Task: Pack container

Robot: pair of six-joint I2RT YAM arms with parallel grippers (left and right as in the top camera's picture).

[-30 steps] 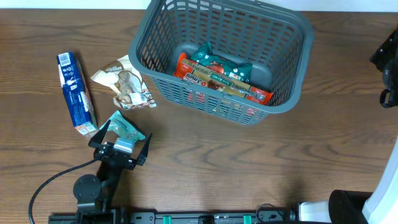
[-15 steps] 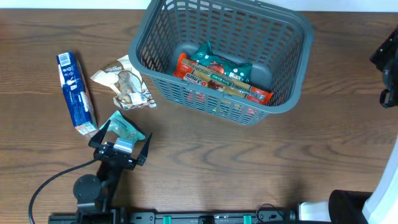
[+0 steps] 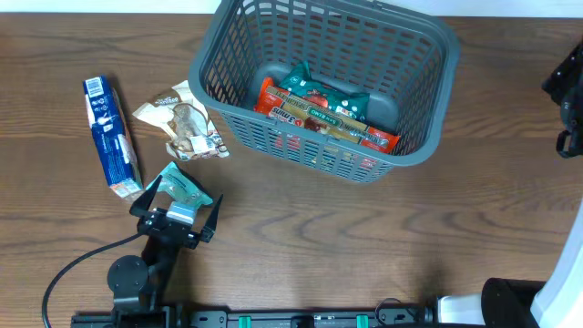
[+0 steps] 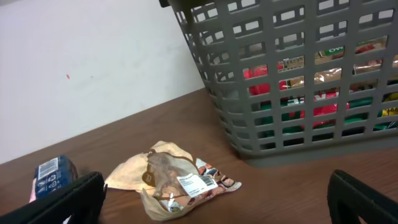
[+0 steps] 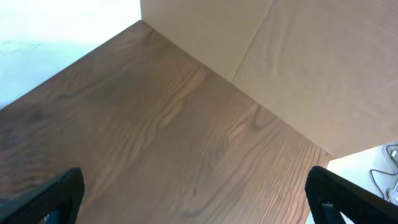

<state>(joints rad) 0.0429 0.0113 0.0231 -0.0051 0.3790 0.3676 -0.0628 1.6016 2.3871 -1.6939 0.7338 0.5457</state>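
Note:
The dark grey slotted container (image 3: 208, 66) stands at the back centre and holds a green packet (image 3: 321, 93) and red-orange packets (image 3: 284, 109). It also shows in the left wrist view (image 4: 292, 93). My left gripper (image 3: 178, 206) is open, held above the table at the front left, its fingers well above a teal packet (image 3: 185, 187). In the left wrist view the fingers (image 4: 214, 202) stand wide apart and the teal packet is out of view. My right gripper (image 5: 196, 193) is open and empty over bare table; only part of that arm (image 3: 567, 91) shows at the overhead view's right edge.
A beige crumpled snack packet (image 3: 182, 123) lies left of the container and ahead of my left gripper in the wrist view (image 4: 171, 180). A blue and white packet (image 3: 111, 135) lies further left, also seen in the wrist view (image 4: 53, 174). A black cable (image 3: 73, 264) runs at the front left.

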